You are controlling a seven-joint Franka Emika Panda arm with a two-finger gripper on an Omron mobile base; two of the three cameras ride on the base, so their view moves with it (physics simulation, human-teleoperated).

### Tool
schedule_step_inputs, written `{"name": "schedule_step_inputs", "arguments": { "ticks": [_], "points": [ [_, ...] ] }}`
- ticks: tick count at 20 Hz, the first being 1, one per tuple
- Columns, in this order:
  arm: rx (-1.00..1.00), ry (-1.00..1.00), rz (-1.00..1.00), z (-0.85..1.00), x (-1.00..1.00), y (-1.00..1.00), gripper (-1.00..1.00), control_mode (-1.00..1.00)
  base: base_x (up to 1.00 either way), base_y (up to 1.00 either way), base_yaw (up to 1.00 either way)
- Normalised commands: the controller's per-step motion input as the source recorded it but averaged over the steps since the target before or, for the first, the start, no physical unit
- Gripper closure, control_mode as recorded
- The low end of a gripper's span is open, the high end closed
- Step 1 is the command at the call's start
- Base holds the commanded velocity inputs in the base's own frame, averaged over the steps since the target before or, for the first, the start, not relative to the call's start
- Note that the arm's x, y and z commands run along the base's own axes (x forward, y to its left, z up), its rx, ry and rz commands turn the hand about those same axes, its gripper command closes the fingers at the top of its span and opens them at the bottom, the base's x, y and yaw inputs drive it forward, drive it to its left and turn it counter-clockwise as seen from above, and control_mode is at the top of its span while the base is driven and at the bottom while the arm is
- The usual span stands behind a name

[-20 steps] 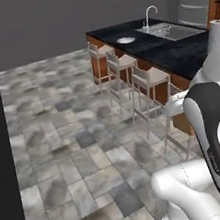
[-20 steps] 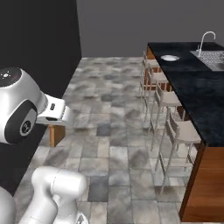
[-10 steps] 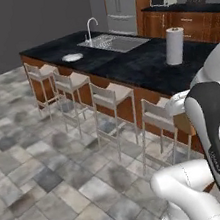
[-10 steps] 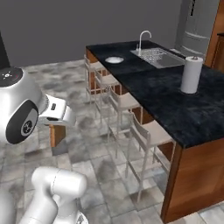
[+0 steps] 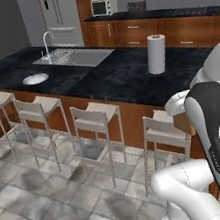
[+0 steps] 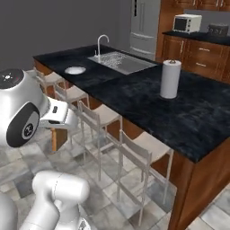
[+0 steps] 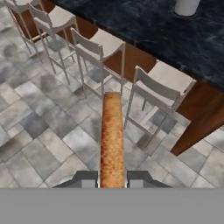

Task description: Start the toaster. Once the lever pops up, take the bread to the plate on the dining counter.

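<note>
- Left base view: the desk [image 5: 107, 79], black marbled stone, is carrying the plate [image 5: 35, 79] just in front of the sink [image 5: 75, 57], on the stool side. A paper towel roll [image 5: 156, 54] is standing well to the right of the sink. Stools [image 5: 95, 115] are lining the desk's near edge. Judged risk: the plate is lying far from the arm, so a release short of it would be putting the slice on bare stone.
- Right base view: the plate [image 6: 74, 70] is sitting to the left of the sink [image 6: 120, 62], near the desk's [image 6: 148, 105] front edge. The paper towel roll [image 6: 170, 79] is standing to the right of the sink.
- Hand view: the tool [image 7: 112, 179] is gripping the bread [image 7: 112, 138] edge-on, fingers [image 7: 83, 178] pressing both faces, above floor and stools, short of the desk. Judged risk: the thin hold is letting the slice slip onto the floor.
</note>
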Motion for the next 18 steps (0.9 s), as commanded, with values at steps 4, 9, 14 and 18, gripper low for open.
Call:
{"name": "schedule_step_inputs", "arguments": {
  "ticks": [4, 9, 14, 18],
  "points": [
    [0.00, 0.00, 0.00, 0.00, 0.00, 0.00, 1.00, 1.00, 0.82, 0.91, -0.55],
    [0.00, 0.00, 0.00, 0.00, 0.00, 0.00, 1.00, 1.00, 0.75, 0.99, -0.54],
    [0.00, 0.00, 0.00, 0.00, 0.00, 0.00, 1.00, 1.00, 0.60, 1.00, -0.51],
    [0.00, 0.00, 0.00, 0.00, 0.00, 0.00, 1.00, 1.00, 0.45, 1.00, -0.48]
  ]
}}
